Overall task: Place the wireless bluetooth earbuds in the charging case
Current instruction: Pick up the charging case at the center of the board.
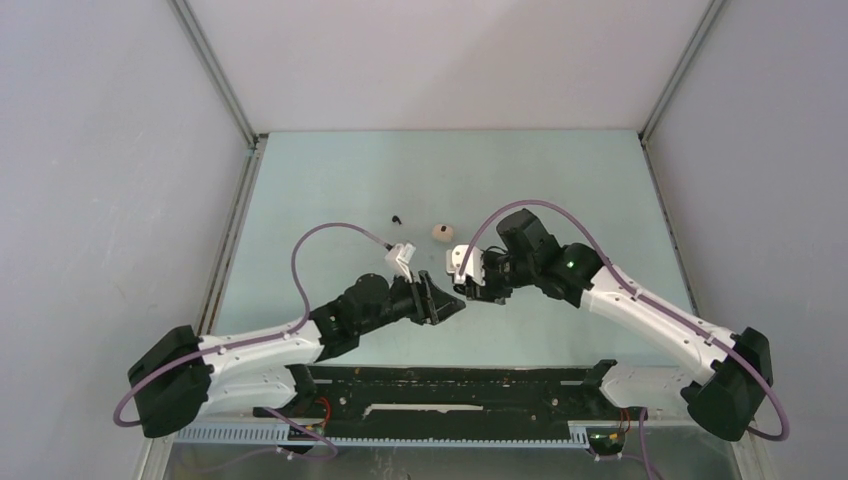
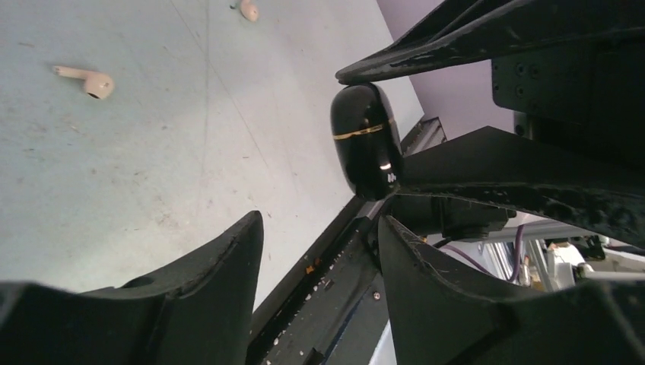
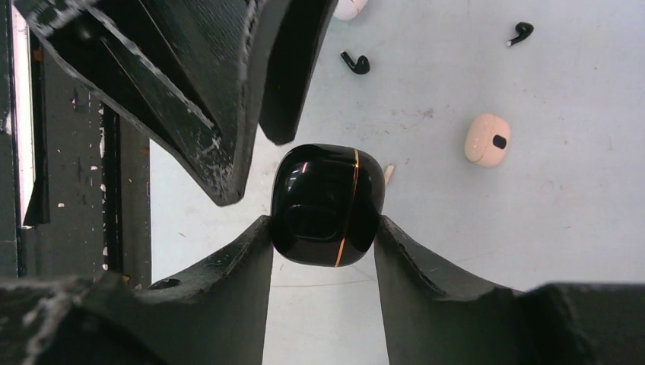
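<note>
Right claw (image 3: 323,226) has the black case (image 3: 327,182) pinched between its two fingers, held up off the counter (image 3: 570,243). The gold seam shows unbroken, so the lid looks closed. Left claw (image 2: 319,220) sits nose to nose with it, fingers spread wide with nothing between them. The case hangs just beyond its tips, and its own wrist view shows no contact.

My read is that this is the opening step. One claw steadies the case, the other comes in for the lid, and no bud is in hand yet. The next move, as I judge it, calls for the left claw to set a fingertip on that seam and flip the lid while the right squeezes firmly. The shell is glossy and rounded, so a slip or a twist in the grip is the danger.

Out from the right claw, a black earbud (image 3: 355,62) lies on the counter beyond the tips, well apart from the held case. A second black earbud (image 3: 521,32) lies farther off to the side. A pink case (image 3: 487,139) sits closed on the counter, also beyond the tips and to that side. From the left claw, a beige earbud (image 2: 87,80) lies well off on the counter.
</note>
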